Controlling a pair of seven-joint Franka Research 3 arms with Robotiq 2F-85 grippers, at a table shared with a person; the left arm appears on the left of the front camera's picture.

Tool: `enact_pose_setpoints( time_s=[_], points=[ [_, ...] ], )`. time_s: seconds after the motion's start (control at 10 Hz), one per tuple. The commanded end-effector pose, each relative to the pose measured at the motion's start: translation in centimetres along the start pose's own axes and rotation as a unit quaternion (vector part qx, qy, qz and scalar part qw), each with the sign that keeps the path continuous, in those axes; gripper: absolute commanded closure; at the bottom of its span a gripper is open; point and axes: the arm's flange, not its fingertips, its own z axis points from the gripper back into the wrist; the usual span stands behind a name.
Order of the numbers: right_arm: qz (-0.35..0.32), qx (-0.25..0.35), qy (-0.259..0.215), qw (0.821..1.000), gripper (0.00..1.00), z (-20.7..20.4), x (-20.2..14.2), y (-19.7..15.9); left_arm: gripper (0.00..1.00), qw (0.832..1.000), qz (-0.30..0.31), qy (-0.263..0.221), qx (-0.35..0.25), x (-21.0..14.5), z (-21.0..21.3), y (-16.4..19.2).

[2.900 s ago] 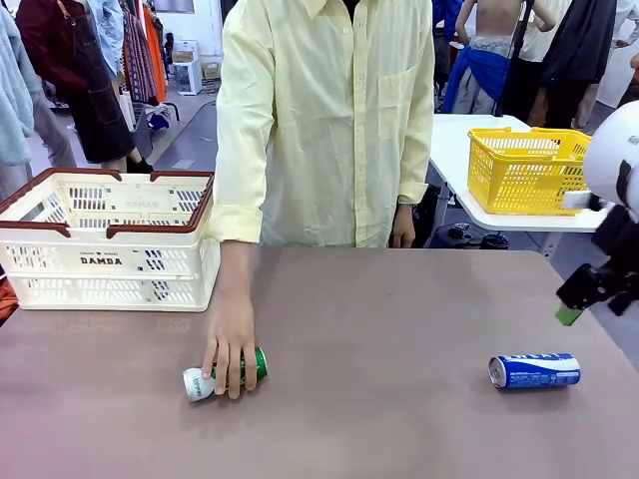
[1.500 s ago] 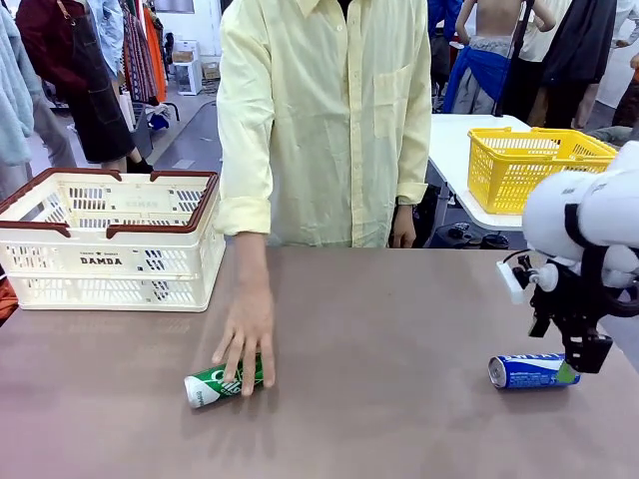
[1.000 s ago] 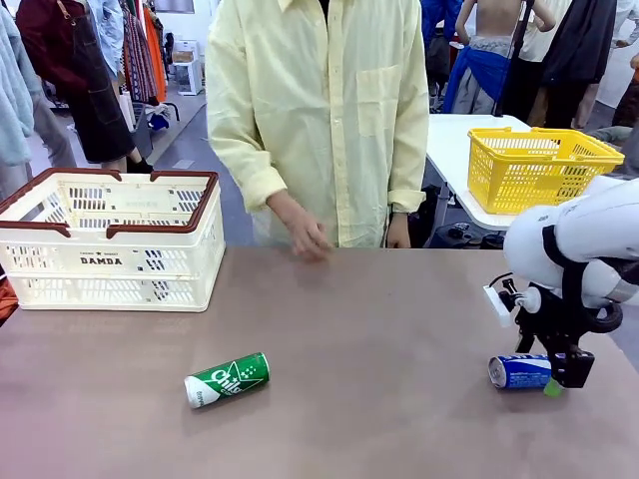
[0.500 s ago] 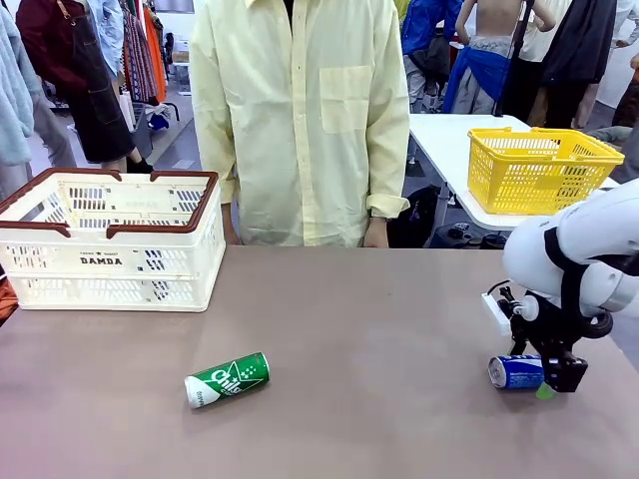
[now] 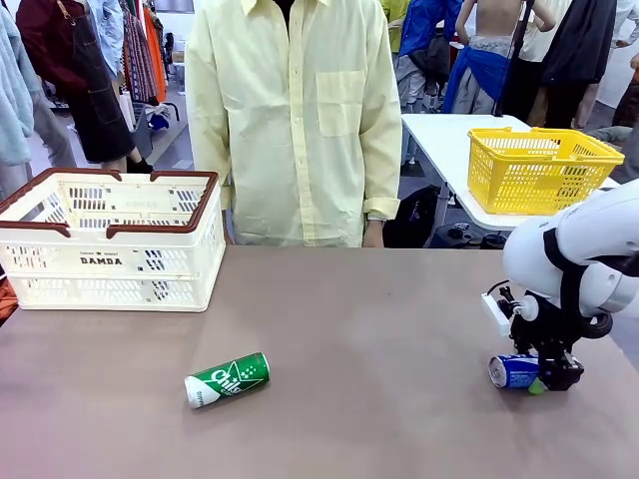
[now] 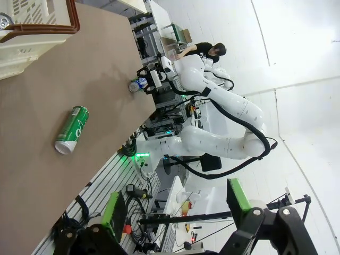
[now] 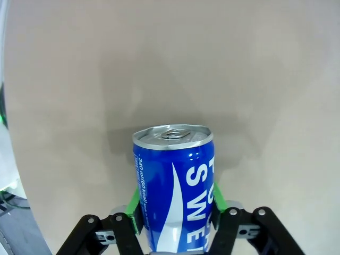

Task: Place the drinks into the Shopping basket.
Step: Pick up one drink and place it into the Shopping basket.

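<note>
A blue can (image 5: 512, 371) lies on its side at the right of the brown table, its silver end toward the picture's left. My right gripper (image 5: 543, 380) is down over it. In the right wrist view the green pads (image 7: 135, 206) press both sides of the blue can (image 7: 175, 180), so the gripper (image 7: 175, 207) is shut on it. A green can (image 5: 227, 378) lies on its side left of the middle, and the left wrist view shows that green can (image 6: 71, 129) too. The cream Shopping basket (image 5: 110, 264) stands at the back left. My left gripper (image 6: 175, 204) is open and holds nothing.
A person in a pale yellow shirt (image 5: 290, 120) stands at the far edge, hands off the table. A yellow basket (image 5: 539, 170) sits on a white table behind at the right. Bare tabletop lies between the two cans.
My right gripper has closed its fingers onto the blue can. The person drew the hand back from the table and stands upright. The green can has stayed put.
</note>
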Motion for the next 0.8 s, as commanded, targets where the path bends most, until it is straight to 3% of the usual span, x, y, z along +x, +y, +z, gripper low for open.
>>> enact_pose_setpoints(
  time_s=[0.0,0.4,0.7],
  points=[
    [-0.009,-0.002,0.012,1.000,1.00,-1.0,-0.8,2.1,0.00,1.000,0.001,0.000,-0.004,-0.2,0.1,-0.1],
    [-0.108,0.017,0.026,0.994,1.00,2.4,-0.3,2.4,0.00,1.000,0.001,0.000,-0.004,-0.2,0.1,-0.1],
    [-0.222,0.042,0.005,0.974,1.00,11.8,2.0,4.9,0.00,1.000,0.001,0.000,-0.004,-0.2,0.1,-0.1]
  ],
)
